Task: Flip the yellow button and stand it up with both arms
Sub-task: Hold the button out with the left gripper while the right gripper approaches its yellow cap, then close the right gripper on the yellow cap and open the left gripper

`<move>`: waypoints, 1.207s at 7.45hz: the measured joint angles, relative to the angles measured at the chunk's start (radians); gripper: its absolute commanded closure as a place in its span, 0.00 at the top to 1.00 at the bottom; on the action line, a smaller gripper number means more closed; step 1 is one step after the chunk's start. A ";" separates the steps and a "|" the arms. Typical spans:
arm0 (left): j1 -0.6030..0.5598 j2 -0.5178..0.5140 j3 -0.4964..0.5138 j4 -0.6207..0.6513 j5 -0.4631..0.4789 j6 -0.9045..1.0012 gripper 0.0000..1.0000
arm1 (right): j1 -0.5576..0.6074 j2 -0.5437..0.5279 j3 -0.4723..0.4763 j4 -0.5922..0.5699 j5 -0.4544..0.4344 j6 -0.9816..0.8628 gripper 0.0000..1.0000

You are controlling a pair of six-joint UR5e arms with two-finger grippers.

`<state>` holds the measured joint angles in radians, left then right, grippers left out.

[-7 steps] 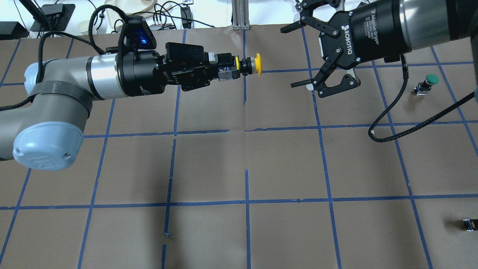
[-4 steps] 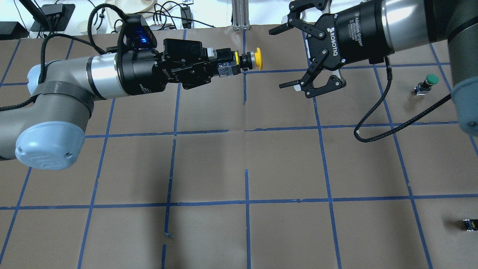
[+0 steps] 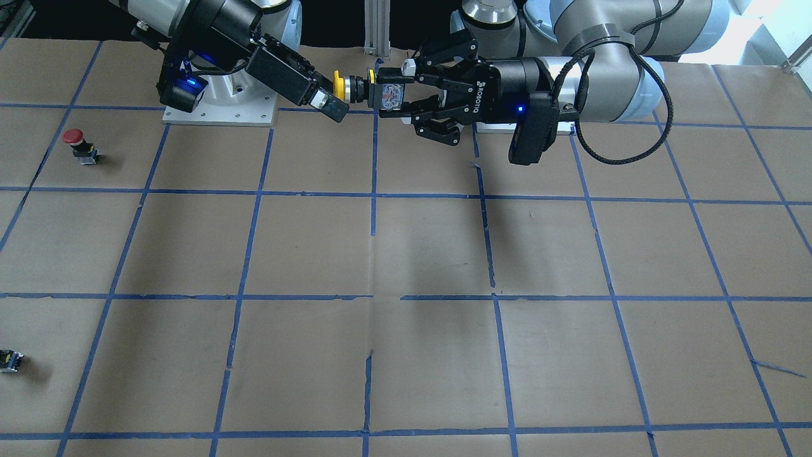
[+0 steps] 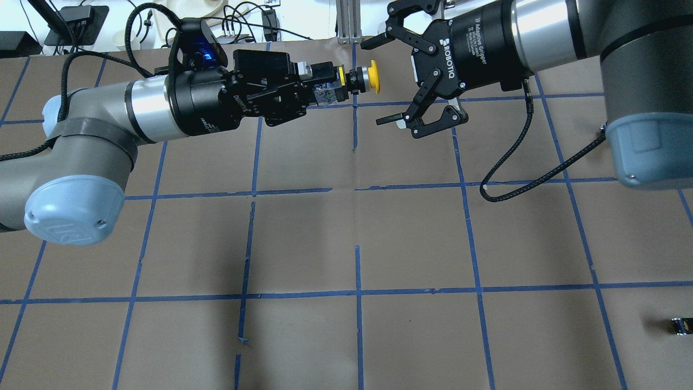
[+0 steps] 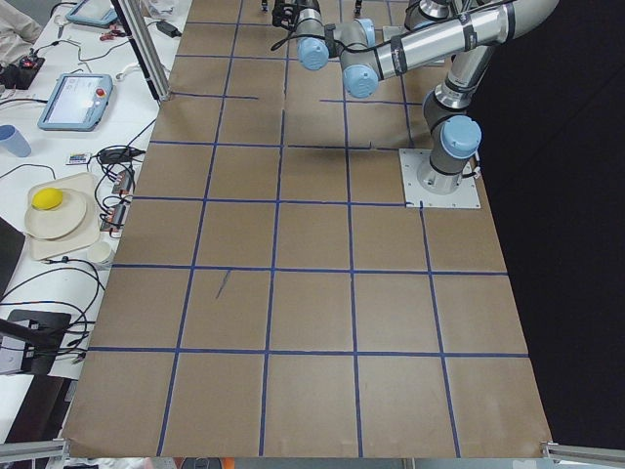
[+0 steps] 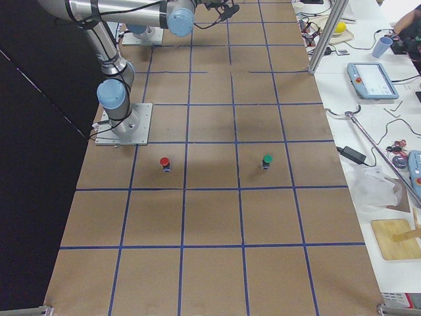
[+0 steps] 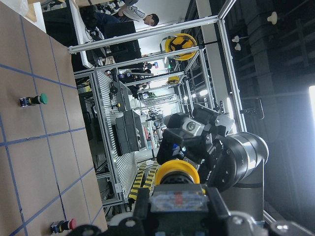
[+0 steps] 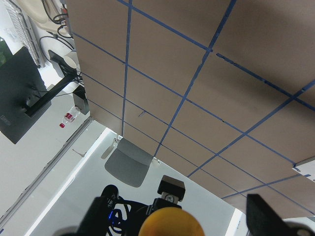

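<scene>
Brown-paper table (image 4: 411, 238), blue tape grid. Aloft at upper centre of overhead view: yellow button (image 4: 357, 81), lying horizontal, body clamped in left gripper (image 4: 325, 93), cap toward right gripper (image 4: 379, 81). Right jaws spread wide, flanking cap, not touching. Judged: pickup done, handover pending; regrasp, flip, standing on table left.

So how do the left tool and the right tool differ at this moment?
The left tool is shut on the body of the yellow button; the right tool is open and holds nothing. The left tool points toward the robot's right, the right tool toward its left, its fingers spread either side of the yellow cap. Both are black, above the table, the left level, the right slanting downward.
</scene>
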<state>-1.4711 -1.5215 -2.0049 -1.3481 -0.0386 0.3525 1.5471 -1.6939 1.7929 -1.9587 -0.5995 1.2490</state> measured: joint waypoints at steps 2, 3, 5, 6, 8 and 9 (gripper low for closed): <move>0.000 0.000 0.000 0.001 -0.001 0.000 0.14 | 0.001 -0.006 -0.006 -0.015 0.023 0.041 0.88; 0.000 0.000 0.000 0.001 0.000 0.000 0.14 | 0.001 -0.006 -0.007 -0.016 0.026 0.048 0.81; 0.000 -0.001 0.000 0.001 0.003 0.002 0.14 | 0.001 -0.004 -0.004 -0.019 0.024 0.049 0.63; 0.000 -0.002 0.000 0.001 0.003 0.002 0.14 | 0.001 -0.003 -0.001 -0.020 0.022 0.047 0.42; 0.000 -0.002 0.000 0.001 0.004 0.003 0.14 | 0.000 -0.003 0.000 -0.018 0.026 0.048 0.22; 0.000 -0.002 -0.001 0.001 0.004 0.004 0.14 | 0.000 -0.003 0.000 -0.017 0.028 0.049 0.20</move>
<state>-1.4710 -1.5238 -2.0057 -1.3468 -0.0345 0.3561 1.5468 -1.6969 1.7932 -1.9758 -0.5715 1.2976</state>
